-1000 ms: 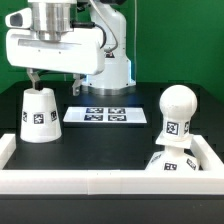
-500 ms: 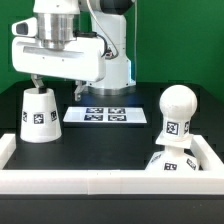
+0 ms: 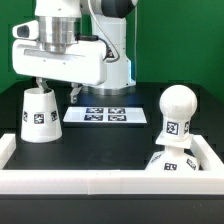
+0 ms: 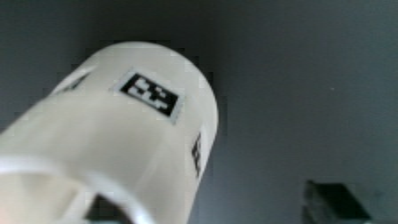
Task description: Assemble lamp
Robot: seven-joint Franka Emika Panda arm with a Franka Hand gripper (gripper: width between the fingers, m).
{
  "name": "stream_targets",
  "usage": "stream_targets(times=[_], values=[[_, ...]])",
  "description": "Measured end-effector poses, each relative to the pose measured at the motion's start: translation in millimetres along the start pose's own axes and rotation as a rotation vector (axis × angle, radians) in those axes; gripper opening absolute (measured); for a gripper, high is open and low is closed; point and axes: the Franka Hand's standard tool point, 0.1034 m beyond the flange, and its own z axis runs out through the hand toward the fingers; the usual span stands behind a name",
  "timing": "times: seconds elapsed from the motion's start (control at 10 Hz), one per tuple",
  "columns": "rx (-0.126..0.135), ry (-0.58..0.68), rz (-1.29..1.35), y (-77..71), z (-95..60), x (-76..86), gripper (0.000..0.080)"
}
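The lamp shade, a white tapered cup with a square tag, stands narrow end up at the exterior view's left. My gripper hangs open just above it. One finger is inside the shade's open top and the other is off to its right. In the wrist view the shade fills much of the picture's left half close under the gripper, and one dark finger stands clear beside it. The ball-topped bulb stands upright at the right over the tagged base.
The marker board lies flat at mid-table behind the shade. A low white wall runs along the front and both sides. The arm's own base stands at the back.
The gripper has shifted slightly to the exterior view's right and a little lower over the shade. The shade, bulb and base have not moved.
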Motion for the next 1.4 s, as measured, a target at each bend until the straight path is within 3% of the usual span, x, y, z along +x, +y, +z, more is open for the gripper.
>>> stream_targets(times=[0.1, 0.2, 0.3, 0.4, 0.9, 1.2, 1.4], values=[[0.000, 0.004, -0.005, -0.4, -1.0, 2.4, 0.0253], [-0.001, 0.006, -0.012, -0.3, -0.3, 3.6, 0.0253], [-0.002, 0.009, -0.017, -0.7, -0.3, 4.7, 0.0086], [-0.001, 0.011, -0.017, -1.0, -1.0, 5.4, 0.0042], [0.000, 0.010, -0.017, -3.0, -1.3, 5.0, 0.0042], [0.047, -0.003, -0.041, -43.9, -23.4, -1.6, 0.0044], [0.081, -0.018, 0.004, -80.2, -50.0, -5.2, 0.0044]])
